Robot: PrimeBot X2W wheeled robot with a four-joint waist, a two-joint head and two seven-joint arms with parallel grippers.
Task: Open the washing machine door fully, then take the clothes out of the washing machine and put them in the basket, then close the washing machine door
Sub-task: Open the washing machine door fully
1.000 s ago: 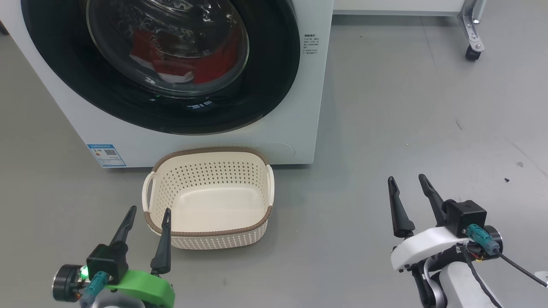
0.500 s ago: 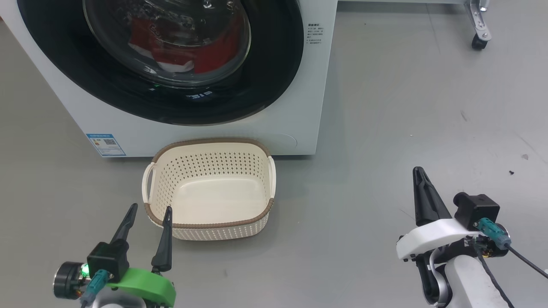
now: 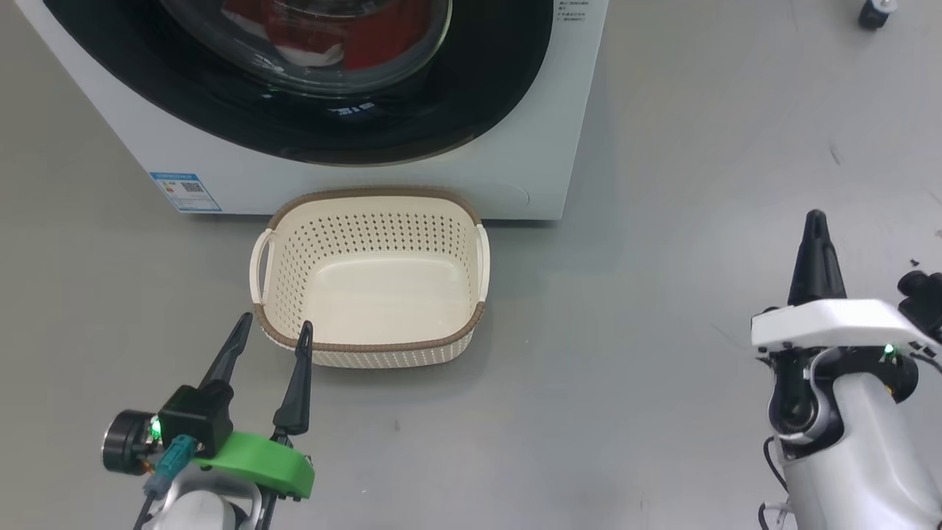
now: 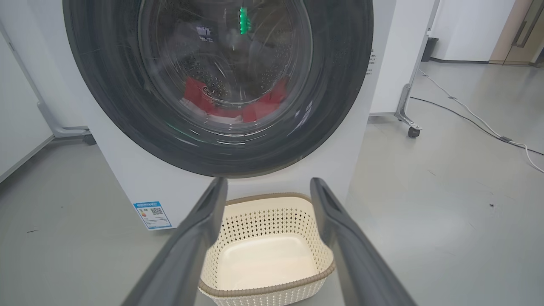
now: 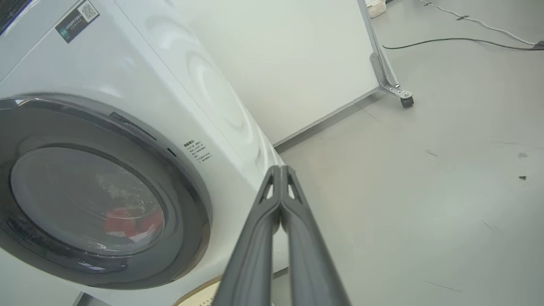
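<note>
Right gripper [image 3: 815, 221] fingers pinched together, empty, probably to hook the shut washing machine door [image 3: 500, 96]; left gripper [image 3: 275, 322] fingers wide.

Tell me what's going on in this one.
Nothing is being handled yet. The robot faces a white front-loading washing machine whose round black-rimmed door is shut, with red clothes visible behind the glass. An empty cream basket sits on the floor right in front of the machine. The left gripper is open near the basket's near corner. The right gripper is shut on nothing, out over the floor to the right.
</note>
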